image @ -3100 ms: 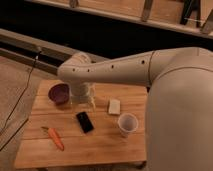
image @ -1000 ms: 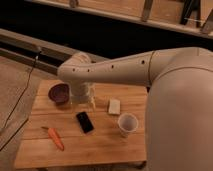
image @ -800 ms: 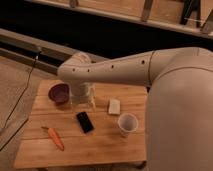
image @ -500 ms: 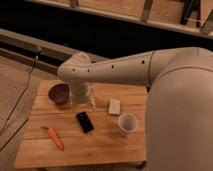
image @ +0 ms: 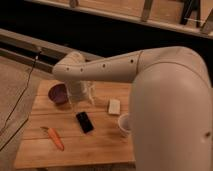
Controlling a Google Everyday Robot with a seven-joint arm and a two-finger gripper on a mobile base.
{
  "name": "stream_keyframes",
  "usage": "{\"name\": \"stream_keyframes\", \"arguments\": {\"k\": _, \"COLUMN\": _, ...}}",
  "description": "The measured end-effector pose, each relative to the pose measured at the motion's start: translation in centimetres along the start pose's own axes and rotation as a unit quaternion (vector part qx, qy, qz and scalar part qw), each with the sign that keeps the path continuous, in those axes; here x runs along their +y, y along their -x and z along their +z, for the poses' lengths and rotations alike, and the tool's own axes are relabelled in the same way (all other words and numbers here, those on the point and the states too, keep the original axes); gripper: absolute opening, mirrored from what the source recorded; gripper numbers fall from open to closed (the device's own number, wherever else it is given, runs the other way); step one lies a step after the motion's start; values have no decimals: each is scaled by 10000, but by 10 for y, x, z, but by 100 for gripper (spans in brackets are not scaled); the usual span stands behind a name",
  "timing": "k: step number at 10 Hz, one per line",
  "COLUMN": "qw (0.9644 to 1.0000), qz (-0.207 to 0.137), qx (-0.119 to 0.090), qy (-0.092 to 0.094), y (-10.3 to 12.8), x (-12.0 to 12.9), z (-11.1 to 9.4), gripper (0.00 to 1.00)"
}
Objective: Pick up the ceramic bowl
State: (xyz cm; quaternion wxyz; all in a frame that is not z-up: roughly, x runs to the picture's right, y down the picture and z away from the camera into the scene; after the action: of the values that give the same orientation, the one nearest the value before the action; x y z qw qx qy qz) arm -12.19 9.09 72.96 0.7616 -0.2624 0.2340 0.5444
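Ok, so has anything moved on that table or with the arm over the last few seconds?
Only the arm has shifted, a little to the left. The gripper hangs open over the wooden table, right beside the ceramic bowl and holding nothing. The black phone, carrot, white block and paper cup lie where they were.

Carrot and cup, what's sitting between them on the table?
The phone, in the camera view, lies on the table between carrot and cup. The hand hangs open beside the bowl, farther back.
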Motion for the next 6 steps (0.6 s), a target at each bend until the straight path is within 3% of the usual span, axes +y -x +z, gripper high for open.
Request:
{"name": "stream_keyframes", "arguments": {"k": 1, "qw": 9989, "qz": -455, "qx": -13, "qy": -81, "y": 17, "x": 11, "z": 3, "gripper": 65}}
{"name": "stream_keyframes", "arguments": {"k": 2, "qw": 9956, "qz": -930, "qx": -48, "qy": -108, "y": 38, "x": 21, "z": 7, "gripper": 65}}
{"name": "stream_keyframes", "arguments": {"k": 3, "qw": 9928, "qz": -1192, "qx": -88, "qy": -75, "y": 51, "x": 28, "z": 9, "gripper": 65}}
{"name": "stream_keyframes", "arguments": {"k": 6, "qw": 9778, "qz": -2067, "qx": -288, "qy": 195, "y": 91, "x": 45, "z": 17, "gripper": 65}}
